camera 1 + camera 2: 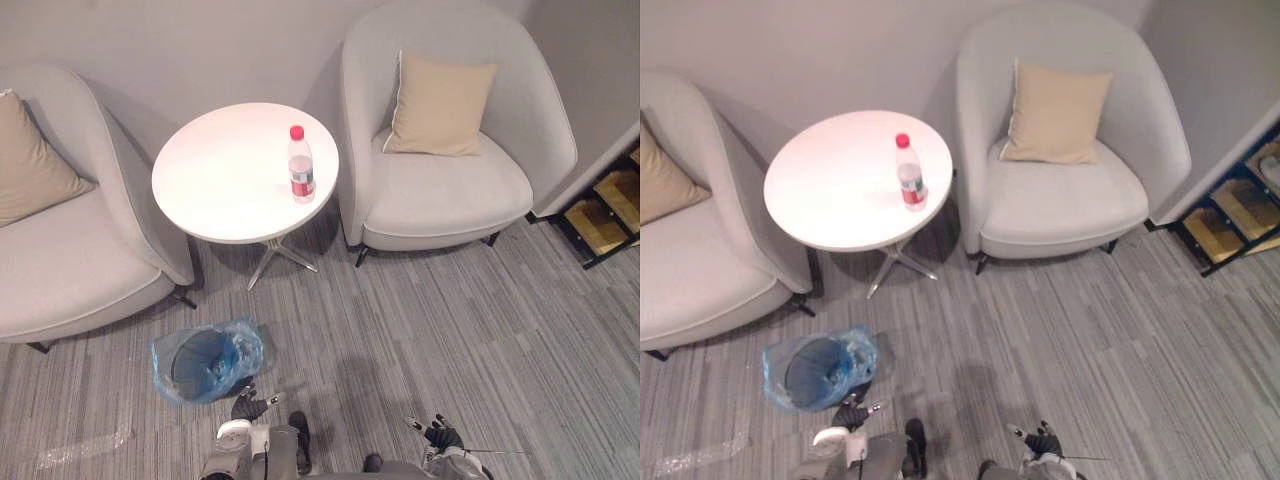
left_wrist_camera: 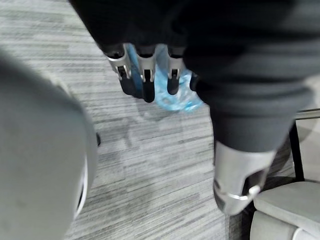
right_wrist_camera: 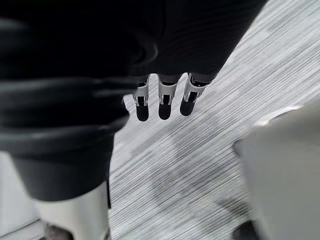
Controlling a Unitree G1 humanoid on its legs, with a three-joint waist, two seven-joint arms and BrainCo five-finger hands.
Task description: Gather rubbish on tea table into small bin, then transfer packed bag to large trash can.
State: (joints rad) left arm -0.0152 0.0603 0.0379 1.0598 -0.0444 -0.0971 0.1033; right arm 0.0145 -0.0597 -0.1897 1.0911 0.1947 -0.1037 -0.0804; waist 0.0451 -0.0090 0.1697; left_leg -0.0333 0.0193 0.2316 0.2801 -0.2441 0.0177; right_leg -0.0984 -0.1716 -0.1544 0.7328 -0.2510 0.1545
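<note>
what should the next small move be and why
Probably raise the right robot hand toward the bottle. It stands upright on the table, the only thing on it, while both robot hands hang low, open and empty, the left robot hand beside the blue-bagged small bin on the floor.

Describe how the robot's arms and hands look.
The left hand and right hand match: a row of silver fingers with dark rounded tips, under a black ribbed cover over the back and wrist. The arms behind are silver-grey.
</note>
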